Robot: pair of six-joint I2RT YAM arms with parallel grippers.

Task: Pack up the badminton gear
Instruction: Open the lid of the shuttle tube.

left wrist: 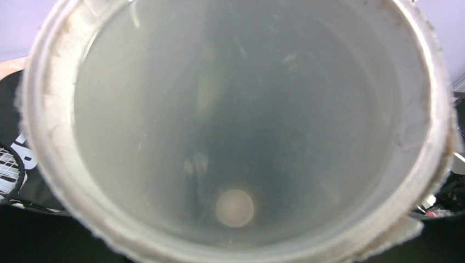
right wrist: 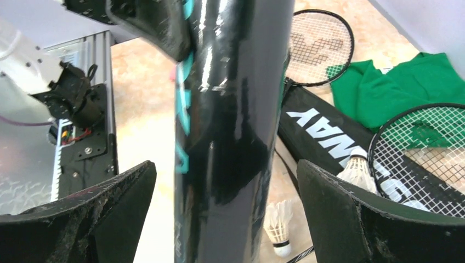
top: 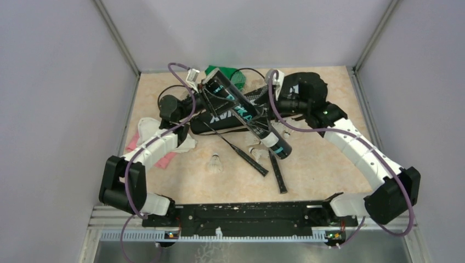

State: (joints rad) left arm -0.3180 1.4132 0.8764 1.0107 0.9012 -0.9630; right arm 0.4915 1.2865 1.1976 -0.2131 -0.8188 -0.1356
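Right tool open astride the tube; left tool at its mouth, gripping it; close squarely on the glossy wall before you load a shuttlecock.

I'm looking at a glossy black tube lettered in teal, a black bag printed with white letters, a green cloth and white shuttlecocks.
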